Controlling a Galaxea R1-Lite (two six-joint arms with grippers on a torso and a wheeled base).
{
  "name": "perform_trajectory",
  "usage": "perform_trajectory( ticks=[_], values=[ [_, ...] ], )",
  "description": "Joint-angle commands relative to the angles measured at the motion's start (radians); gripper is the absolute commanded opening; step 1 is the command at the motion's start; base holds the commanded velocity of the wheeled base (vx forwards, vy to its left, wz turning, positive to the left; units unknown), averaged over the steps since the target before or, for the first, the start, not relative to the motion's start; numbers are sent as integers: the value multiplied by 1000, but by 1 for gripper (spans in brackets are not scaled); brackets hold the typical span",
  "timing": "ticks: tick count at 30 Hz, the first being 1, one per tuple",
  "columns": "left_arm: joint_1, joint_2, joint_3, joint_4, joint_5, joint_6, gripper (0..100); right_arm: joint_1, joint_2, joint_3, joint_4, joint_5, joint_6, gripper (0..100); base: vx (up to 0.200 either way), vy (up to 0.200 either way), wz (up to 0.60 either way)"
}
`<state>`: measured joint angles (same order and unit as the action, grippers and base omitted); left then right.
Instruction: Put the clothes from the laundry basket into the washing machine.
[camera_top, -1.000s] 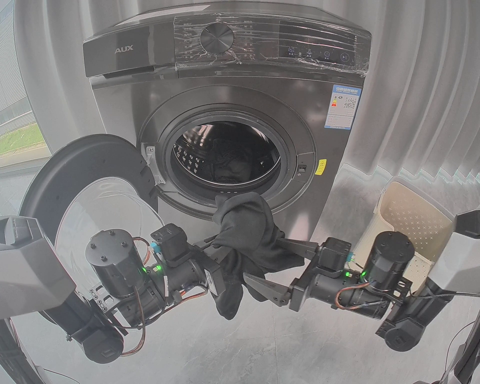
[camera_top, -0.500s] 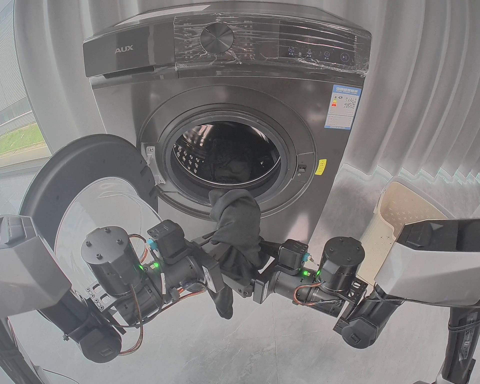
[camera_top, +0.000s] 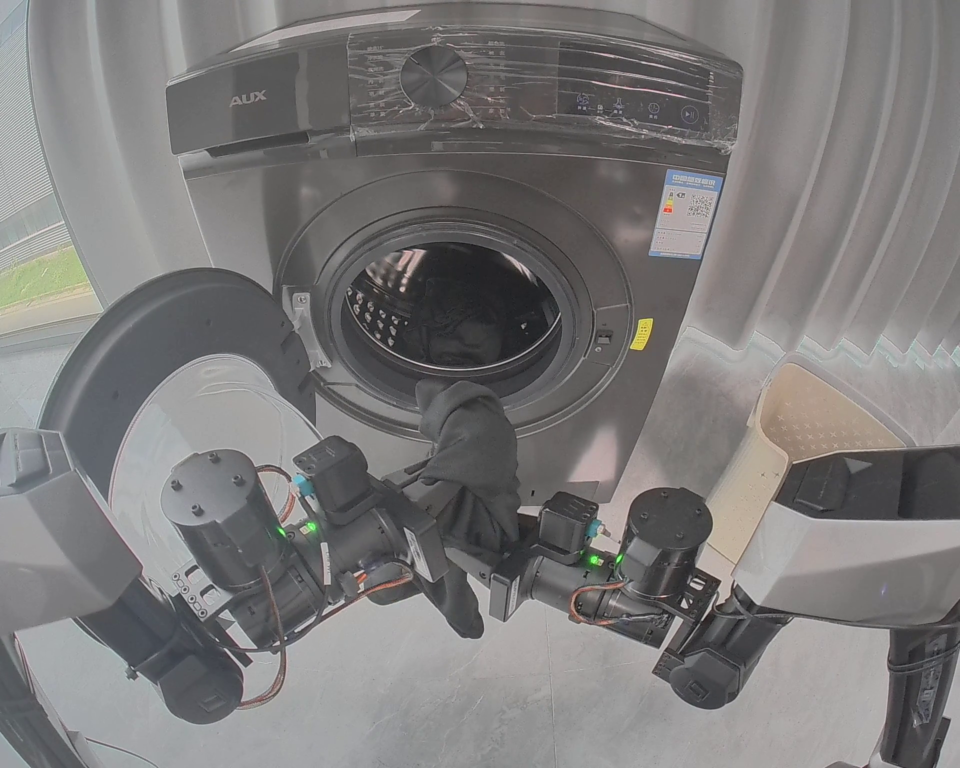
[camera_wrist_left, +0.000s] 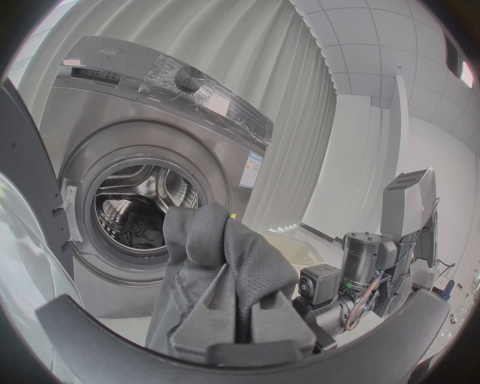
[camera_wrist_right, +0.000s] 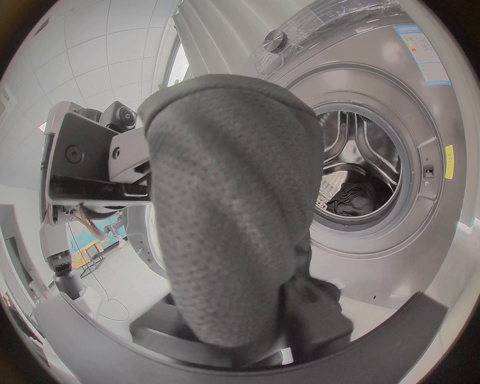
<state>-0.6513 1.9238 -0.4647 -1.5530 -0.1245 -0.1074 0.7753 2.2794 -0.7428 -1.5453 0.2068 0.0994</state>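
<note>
A limp, likely light dark garment (camera_top: 470, 450) hangs bunched in the clenched left gripper (camera_wrist_left: 241, 292); the right gripper's (camera_top: 485, 572) hold is hidden; thick folds probably grip best.

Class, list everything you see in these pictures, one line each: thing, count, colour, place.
washing machine: one, grey, centre
door: one, dark, swung open to the left
garment: one, dark grey, in front of the washing machine
clothes: dark heap, count unclear, inside the washing machine
laundry basket: one, cream, right of the washing machine
curtain: one, pale, behind
left gripper: black, shut on the garment
right gripper: black, against the garment
</note>
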Motion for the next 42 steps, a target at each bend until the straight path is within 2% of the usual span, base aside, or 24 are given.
perform_trajectory(
  ticks=[1,4,10,11,16,20,24,27,32,33,35,37,38,39,41,42],
  values=[
    [4,1,-2,-4,-1,0,0,15,-18,14,-2,0,0,0,0,0,0],
    [4,1,0,-4,0,-1,0,18,-41,33,-2,0,0,0,0,0,0],
    [5,-2,9,-4,-7,-26,0,24,-104,89,-2,0,0,0,0,0,0],
    [7,-3,4,-4,-9,-35,100,22,-113,100,-2,0,0,0,0,0,0],
    [5,-19,9,-2,-9,-80,100,1,-164,174,-4,2,2,0,0,0,0],
    [5,-19,11,-2,-9,-84,100,-54,-225,244,-4,11,2,0,0,0,0],
    [5,-28,12,-4,-15,-84,100,-97,-291,270,-2,25,0,0,0,0,0],
    [7,-45,31,-4,-43,-84,100,-117,-325,287,-2,42,0,0,0,0,0],
    [21,-55,92,-4,-153,-95,100,-125,-354,301,-2,63,2,0,0,0,0],
    [22,-55,93,-4,-162,-95,100,-125,-356,301,-2,65,2,0,0,0,0],
    [51,-52,104,-4,-233,-98,100,-123,-366,303,-1,66,2,0,0,0,0],
    [67,-52,109,-4,-268,-106,100,-123,-370,303,-1,68,2,0,0,0,0],
    [93,-55,123,-4,-330,-118,100,-123,-373,303,-1,69,3,0,0,0,0],
    [105,-54,127,-4,-371,-121,100,-120,-377,303,-1,69,6,0,0,0,0],
    [139,-46,123,-4,-458,-115,100,-111,-380,304,-2,69,23,0,0,0,0],
    [142,-45,121,-4,-468,-113,100,-111,-380,306,-2,69,25,0,0,0,0]
  ],
)
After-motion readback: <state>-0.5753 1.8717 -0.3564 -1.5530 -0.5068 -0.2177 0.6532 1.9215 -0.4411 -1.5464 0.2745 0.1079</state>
